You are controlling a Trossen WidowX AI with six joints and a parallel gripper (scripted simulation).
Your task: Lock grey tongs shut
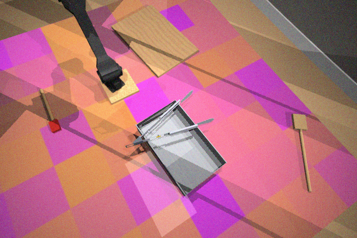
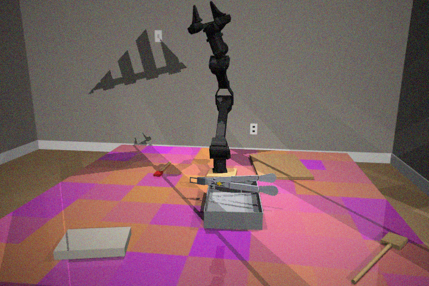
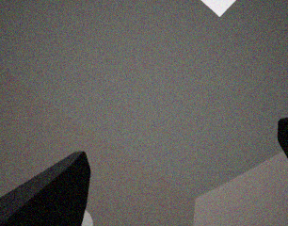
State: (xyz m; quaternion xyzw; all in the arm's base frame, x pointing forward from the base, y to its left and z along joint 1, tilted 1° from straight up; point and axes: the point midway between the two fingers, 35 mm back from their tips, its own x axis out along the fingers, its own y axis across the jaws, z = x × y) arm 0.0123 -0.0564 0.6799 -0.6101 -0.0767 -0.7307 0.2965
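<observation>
The grey tongs [image 1: 181,129] [image 2: 242,186] lie open in a V across one end of the roasting tin [image 1: 205,169] [image 2: 233,220]. Their hinge end sticks out over one long wall, and their two tips stick out over the opposite wall. The wooden board [image 1: 156,39] [image 2: 279,165] lies flat beside the robot's base, apart from the tin. My gripper [image 2: 202,3] [image 3: 184,146] is open and empty, raised high above the base with its fingers pointing up, far from the tongs. It is out of the picture in the top view.
A small mallet with a red head [image 1: 54,126] [image 2: 158,173] lies on the other side of the base from the board. A wooden mallet [image 1: 299,121] [image 2: 394,241] lies beyond the tongs' tips. A pale flat block [image 2: 95,238] lies at the front left in the exterior view.
</observation>
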